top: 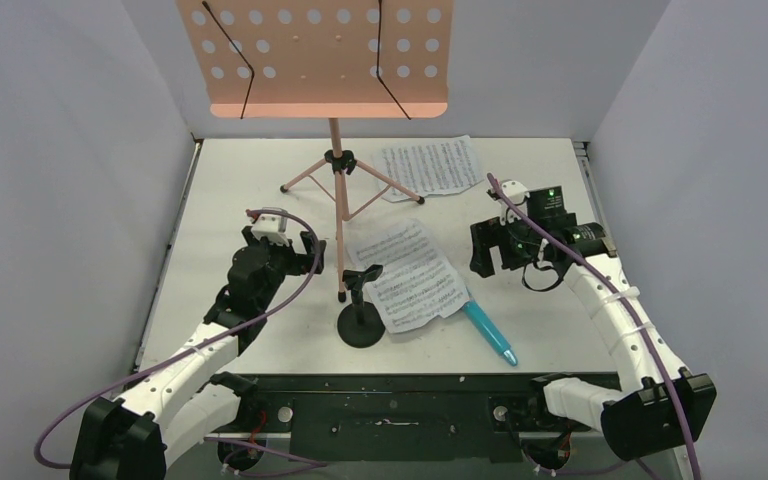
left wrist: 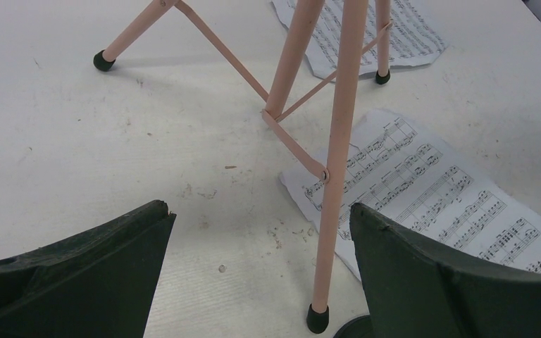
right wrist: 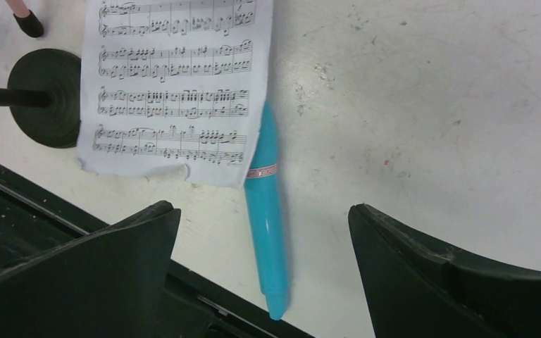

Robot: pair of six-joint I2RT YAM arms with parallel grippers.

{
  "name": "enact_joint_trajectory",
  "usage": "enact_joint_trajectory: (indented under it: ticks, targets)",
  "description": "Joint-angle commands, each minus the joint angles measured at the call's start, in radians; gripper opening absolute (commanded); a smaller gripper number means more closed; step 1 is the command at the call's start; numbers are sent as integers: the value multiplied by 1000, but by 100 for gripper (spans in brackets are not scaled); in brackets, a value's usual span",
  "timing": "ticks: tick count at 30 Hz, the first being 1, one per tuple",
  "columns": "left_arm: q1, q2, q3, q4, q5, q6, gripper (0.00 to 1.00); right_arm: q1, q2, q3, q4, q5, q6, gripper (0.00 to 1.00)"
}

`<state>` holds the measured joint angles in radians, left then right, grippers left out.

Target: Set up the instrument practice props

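Pen: flat on table, front right, touching the near sheet edge | right claw: spread, empty, aimed at it | left claw: spread, empty | you: square the right claw across the teal body, clear of the sheet, before clenching.

Bright even overhead light, soft faint shadows (wrist views sharp)

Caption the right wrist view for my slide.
Open right tool hovers over a teal oversized pen lying beside a sheet-music page, black mic stand base nearby.
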<state>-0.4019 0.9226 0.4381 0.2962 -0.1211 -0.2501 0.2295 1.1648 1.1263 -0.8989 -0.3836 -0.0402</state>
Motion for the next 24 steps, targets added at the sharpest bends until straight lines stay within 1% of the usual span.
enact_joint_trajectory:
  ticks: [1, 2, 3, 4, 12, 13, 18, 24]
  targets:
    - [8, -11, 48, 48, 27, 6, 97, -2, -48, 28, 104, 95, 20, 99]
    - [7, -14, 48, 47, 27, 6, 97, -2, -52, 24, 125, 101, 22, 100]
    - [8, -16, 48, 46, 24, 6, 97, -2, -52, 20, 144, 105, 24, 95]
    - [7, -20, 48, 44, 22, 6, 97, -2, -48, 17, 164, 106, 27, 93]
    - [8, -49, 41, 20, 8, 11, 97, -3, 92, 15, 281, 67, 40, 92]
    - [7, -54, 41, 18, 7, 11, 97, -4, 117, 23, 292, 52, 65, 92]
    - [7, -68, 36, 8, 1, 11, 97, -4, 250, 54, 334, -40, 85, 94]
    - [8, -69, 35, 8, -2, 9, 97, -7, 395, 79, 385, -134, 50, 98]
